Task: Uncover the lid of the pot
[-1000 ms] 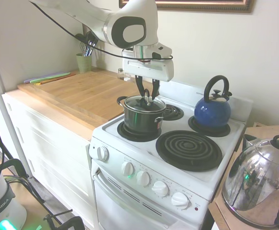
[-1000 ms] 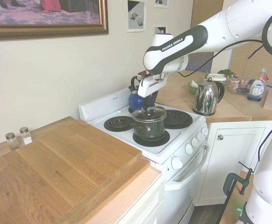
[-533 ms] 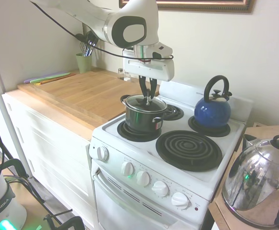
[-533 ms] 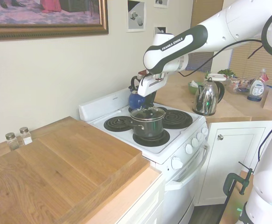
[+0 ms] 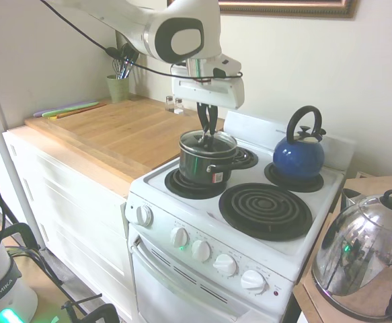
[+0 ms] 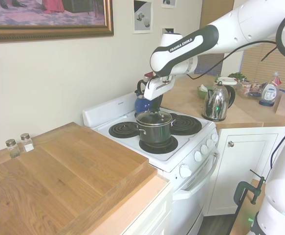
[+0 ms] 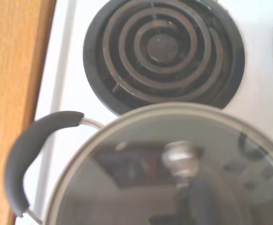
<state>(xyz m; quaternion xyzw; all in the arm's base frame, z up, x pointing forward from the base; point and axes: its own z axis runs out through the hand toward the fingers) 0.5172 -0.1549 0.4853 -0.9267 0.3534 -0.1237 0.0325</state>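
Your gripper (image 5: 206,136) comes straight down onto the lid (image 5: 208,142), its fingers pinched together on the small knob at the lid's centre. The lid sits level on the pot (image 5: 206,165), and the pot sits on the front burner nearest the stove's (image 5: 182,202) butcher-block edge. The wooden counter (image 5: 115,134) runs wide and bare alongside that edge. The blue kettle (image 5: 298,153) occupies the back burner near the far corner, well apart from the pot. Both exterior views show the steel kettle (image 5: 364,256) past the stove's opposite edge. The wrist view adds the bare rear coil (image 7: 163,49) beyond the lid and one dark pot handle (image 7: 28,150) toward the wood.
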